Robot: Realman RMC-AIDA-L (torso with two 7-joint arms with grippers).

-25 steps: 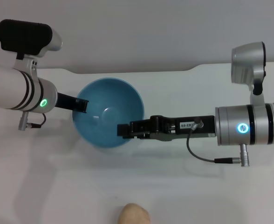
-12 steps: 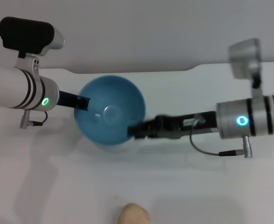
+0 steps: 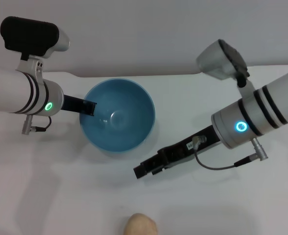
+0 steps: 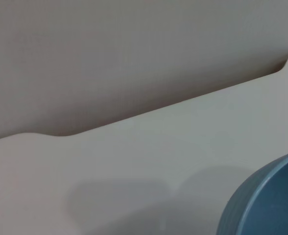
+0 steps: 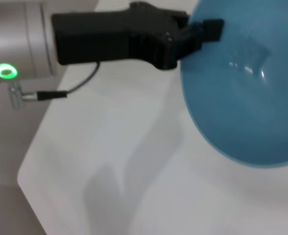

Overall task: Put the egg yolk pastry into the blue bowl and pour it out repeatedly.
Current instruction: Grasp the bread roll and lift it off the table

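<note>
Bowl emptied, right arm swinging off toward the pastry.

My left pincer [image 3: 89, 108] stays clamped on the blue bowl [image 3: 117, 116] rim, holding it; my right pincer [image 3: 140, 171], fingers unreadable, has left the bowl, nearer the egg yolk pastry [image 3: 140, 225] on the desk [image 3: 60, 196].

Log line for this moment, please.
left hand: gripping blue bowl rim | bowl: empty | right hand: beside bowl | egg yolk pastry: on table
</note>
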